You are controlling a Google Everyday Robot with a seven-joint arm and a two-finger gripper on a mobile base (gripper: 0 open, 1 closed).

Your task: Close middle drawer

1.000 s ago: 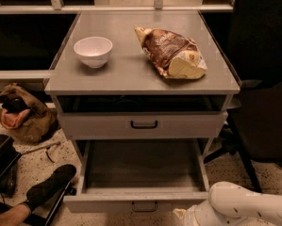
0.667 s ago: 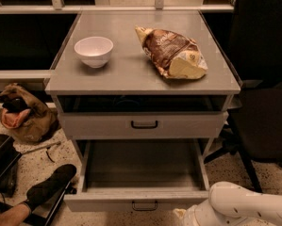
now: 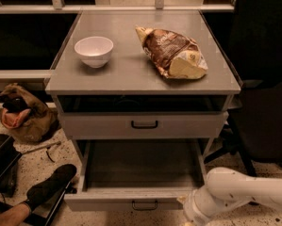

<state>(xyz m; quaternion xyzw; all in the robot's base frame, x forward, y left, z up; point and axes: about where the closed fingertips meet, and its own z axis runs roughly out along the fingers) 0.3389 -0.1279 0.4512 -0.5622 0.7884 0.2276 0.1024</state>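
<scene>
Approach step: the wide, shallow grey metal middle drawer (image 3: 140, 168) juts open beneath the grey counter's (image 3: 131, 72) front edge, while the gripper (image 3: 186, 210) (opening impossible to tell) sits low below the front-right corner — next, a square inward push.

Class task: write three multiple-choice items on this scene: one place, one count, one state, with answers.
1. The white round bowl sits: A in a drawer; B on the grey cabinet top; C on the floor.
2. Black bar handles in view: A one; B four; C two.
3. The wide, shallow grey metal middle drawer is: A pulled out; B shut; C removed.
B, it stands on top; C, one per drawer front; A, its tray lies exposed. The white arm ends by its right front corner; the gripper is in view.
</scene>
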